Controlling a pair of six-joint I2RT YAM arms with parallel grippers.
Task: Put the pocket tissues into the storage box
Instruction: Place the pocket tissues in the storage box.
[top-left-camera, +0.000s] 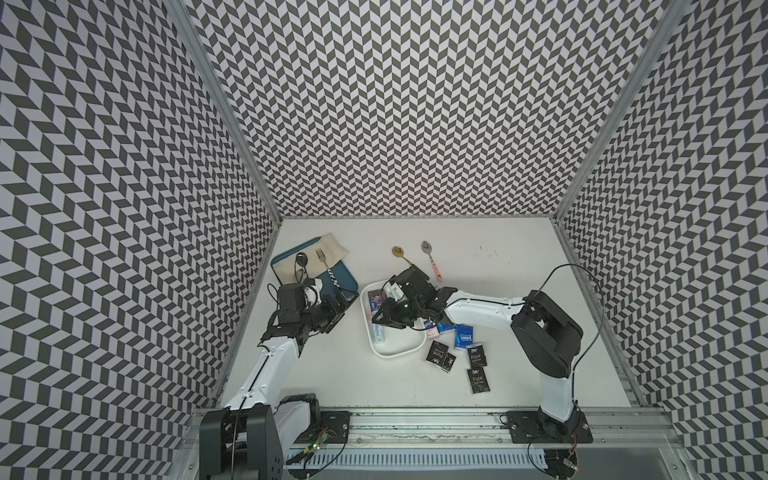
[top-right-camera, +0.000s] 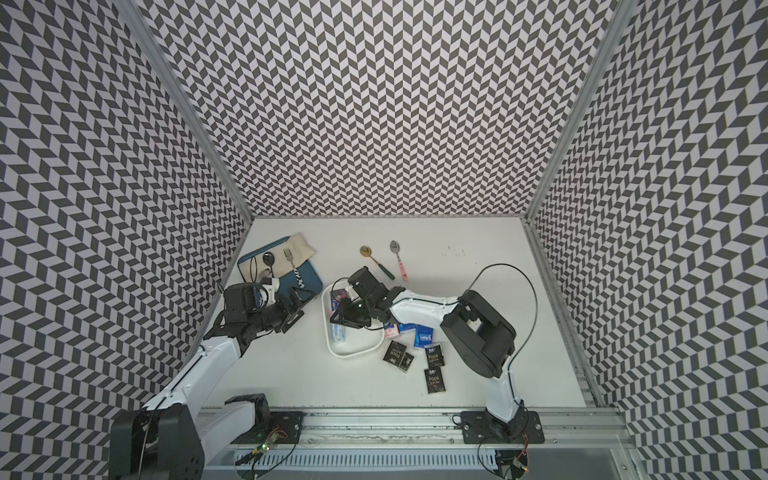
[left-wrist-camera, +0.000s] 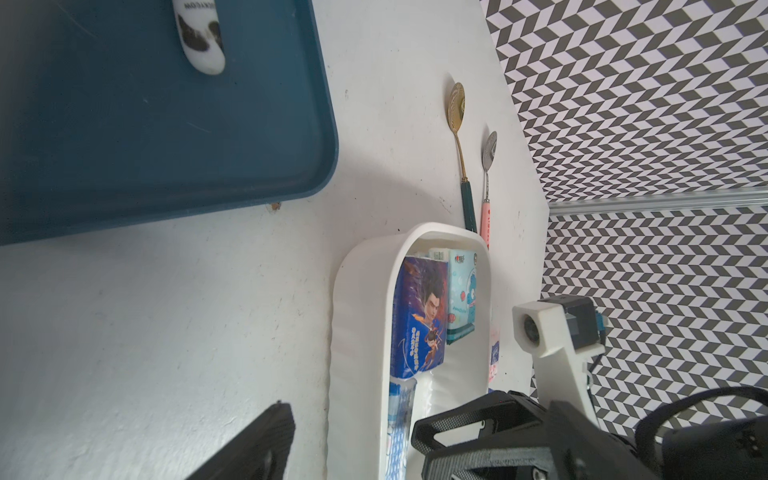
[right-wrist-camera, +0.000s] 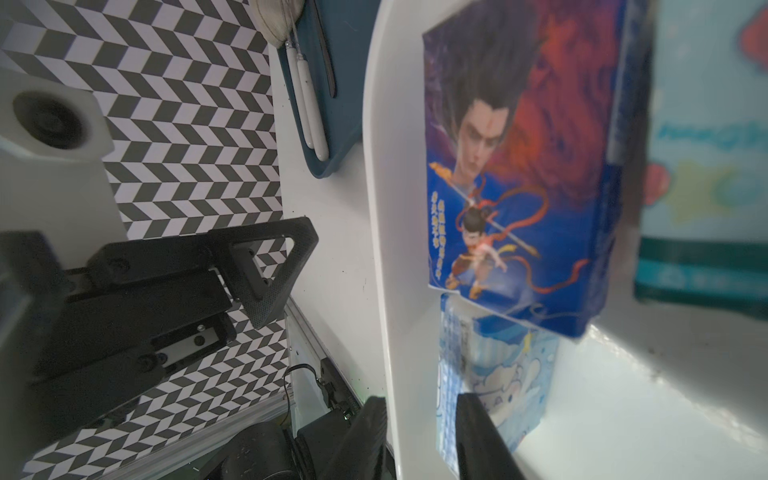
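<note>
The white storage box (top-left-camera: 399, 353) (top-right-camera: 353, 353) stands mid-table. Inside it lie a dark blue cartoon packet (right-wrist-camera: 519, 166), a teal one (left-wrist-camera: 461, 299) and a pale blue one (right-wrist-camera: 498, 365) along the left wall. My right gripper (top-left-camera: 380, 322) (right-wrist-camera: 419, 436) is over the box, just right of that wall, jaws narrowly apart: both fingers are on the wall's inner side, one against the pale blue packet. Whether they pinch is unclear. More pocket tissues lie right of the box: black "Face" packets (top-left-camera: 478, 380), blue ones (top-left-camera: 463, 334) and a pink-white one (top-left-camera: 432, 332). My left gripper (top-left-camera: 336, 309) (left-wrist-camera: 357, 444) hovers open and holds nothing, left of the box.
A teal tray (top-left-camera: 345, 286) at the back left carries a beige cloth (top-left-camera: 332, 249), a fork (top-left-camera: 322, 257) and a black spoon (top-left-camera: 301, 259). A gold spoon (top-left-camera: 401, 253) and a pink-handled spoon (top-left-camera: 430, 257) lie behind the box. Patterned walls enclose three sides.
</note>
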